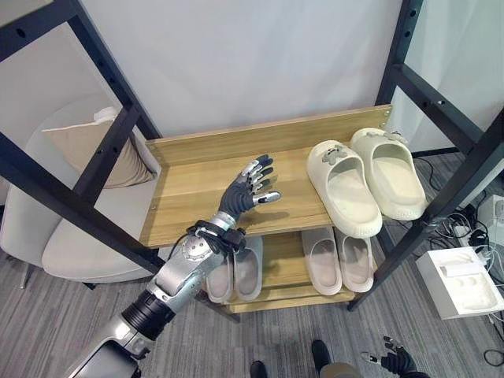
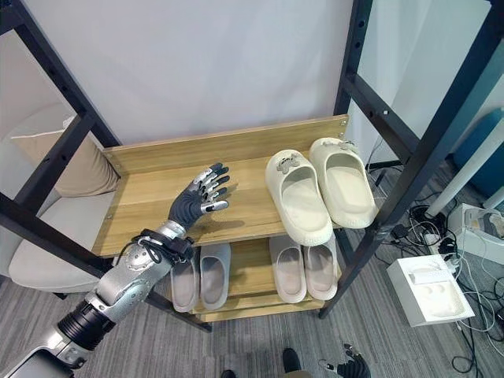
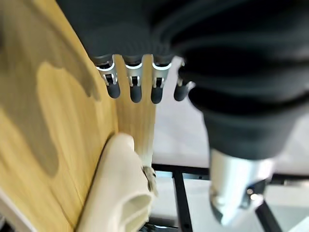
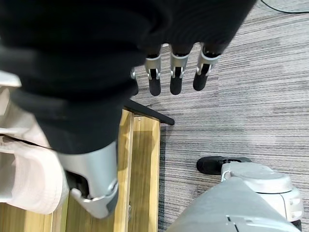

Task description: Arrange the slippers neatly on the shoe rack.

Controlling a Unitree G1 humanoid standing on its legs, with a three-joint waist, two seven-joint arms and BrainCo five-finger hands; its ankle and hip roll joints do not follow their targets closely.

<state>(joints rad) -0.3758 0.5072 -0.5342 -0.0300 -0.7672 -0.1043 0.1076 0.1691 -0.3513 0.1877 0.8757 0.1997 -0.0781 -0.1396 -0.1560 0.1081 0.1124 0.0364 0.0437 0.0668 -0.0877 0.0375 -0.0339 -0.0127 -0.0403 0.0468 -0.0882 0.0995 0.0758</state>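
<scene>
A pair of cream slippers point(image 1: 364, 179) lies side by side on the right of the wooden shoe rack's top shelf point(image 1: 197, 197), toes toward the back. My left hand point(image 1: 248, 189) hovers over the middle of that shelf, left of the slippers, fingers straight and holding nothing. In the left wrist view one cream slipper point(image 3: 120, 193) shows past the fingers point(image 3: 135, 89). On the lower shelf sit a grey pair point(image 1: 236, 272) and a pale pink pair point(image 1: 339, 258). My right hand point(image 1: 396, 362) hangs low near the floor, its fingers point(image 4: 175, 79) relaxed and empty.
Black metal frame bars point(image 1: 441, 181) cross in front of and beside the rack. A beige chair with a cushion point(image 1: 87, 150) stands to the left. A white box point(image 1: 461, 283) and cables lie on the floor at right.
</scene>
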